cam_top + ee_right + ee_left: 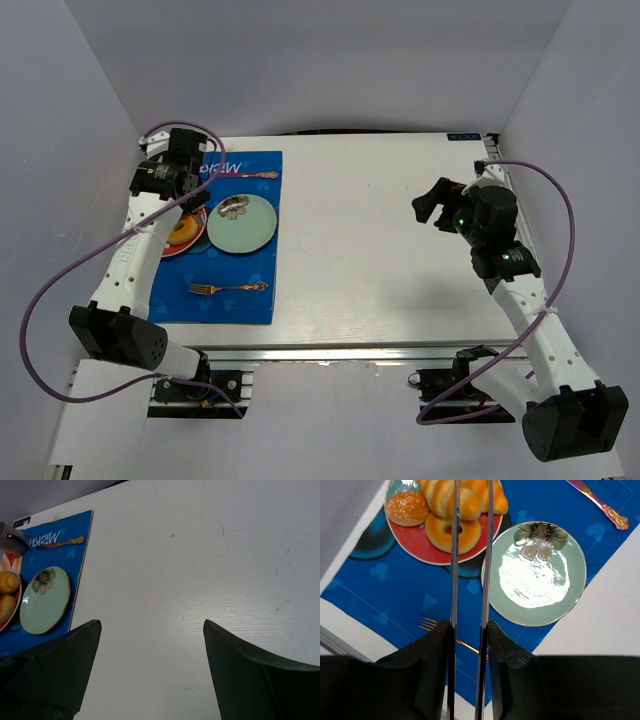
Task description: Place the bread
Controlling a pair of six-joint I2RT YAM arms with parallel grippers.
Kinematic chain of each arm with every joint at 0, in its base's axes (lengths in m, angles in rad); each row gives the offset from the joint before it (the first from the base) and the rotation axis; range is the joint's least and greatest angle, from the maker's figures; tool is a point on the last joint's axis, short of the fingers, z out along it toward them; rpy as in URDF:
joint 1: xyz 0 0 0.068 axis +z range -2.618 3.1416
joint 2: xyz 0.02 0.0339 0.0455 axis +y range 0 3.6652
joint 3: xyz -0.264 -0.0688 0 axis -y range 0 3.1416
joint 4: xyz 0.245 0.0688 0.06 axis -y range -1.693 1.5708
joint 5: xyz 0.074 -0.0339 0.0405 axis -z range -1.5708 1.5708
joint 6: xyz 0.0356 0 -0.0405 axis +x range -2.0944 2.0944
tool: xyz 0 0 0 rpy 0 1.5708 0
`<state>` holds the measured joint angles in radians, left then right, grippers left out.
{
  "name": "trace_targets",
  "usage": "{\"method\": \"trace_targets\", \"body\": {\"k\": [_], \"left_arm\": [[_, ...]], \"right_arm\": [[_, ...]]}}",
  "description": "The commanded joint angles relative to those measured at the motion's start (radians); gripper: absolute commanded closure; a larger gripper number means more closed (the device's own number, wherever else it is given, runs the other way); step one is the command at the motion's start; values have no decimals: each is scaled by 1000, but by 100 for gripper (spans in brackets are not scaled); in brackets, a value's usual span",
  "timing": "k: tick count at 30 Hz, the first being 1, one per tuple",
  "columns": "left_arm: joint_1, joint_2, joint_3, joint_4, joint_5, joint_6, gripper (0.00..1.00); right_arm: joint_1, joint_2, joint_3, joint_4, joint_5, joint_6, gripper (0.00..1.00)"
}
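Note:
The bread (pixel 406 508), a small oblong golden-brown roll, lies on the left side of a red plate (pixel 420 552), next to a ridged croissant (pixel 467 497) and a ring doughnut (pixel 451 534). My left gripper (pixel 470 625) holds a pair of thin metal tongs (pixel 454 555). The tong arms run parallel, a little apart, over the croissant and doughnut, with nothing between them. In the top view the left gripper (pixel 190 195) hovers over the red plate (pixel 180 238). My right gripper (pixel 150 630) is open and empty above bare table on the right side (pixel 432 205).
A pale green flowered plate (pixel 535 580) sits empty right of the red plate on a blue placemat (pixel 240 300). A gold fork (pixel 228 288) lies near the mat's front and a knife (pixel 245 175) at its back. White walls enclose the table.

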<state>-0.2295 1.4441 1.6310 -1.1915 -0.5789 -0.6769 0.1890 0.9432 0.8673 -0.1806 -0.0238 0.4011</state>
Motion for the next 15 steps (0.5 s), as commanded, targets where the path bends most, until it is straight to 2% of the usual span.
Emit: {"method": "trace_targets", "body": {"k": [1, 8, 9, 15], "left_arm": [[65, -50, -34, 38, 178, -12, 56], [128, -36, -82, 52, 283, -78, 57], [130, -33, -85, 52, 293, -88, 53], [142, -33, -114, 82, 298, -154, 50]], "right_arm": [[35, 28, -4, 87, -54, 22, 11], [73, 51, -13, 122, -61, 41, 11], [79, 52, -16, 130, -62, 45, 11], [101, 63, -21, 142, -56, 45, 11]]}}
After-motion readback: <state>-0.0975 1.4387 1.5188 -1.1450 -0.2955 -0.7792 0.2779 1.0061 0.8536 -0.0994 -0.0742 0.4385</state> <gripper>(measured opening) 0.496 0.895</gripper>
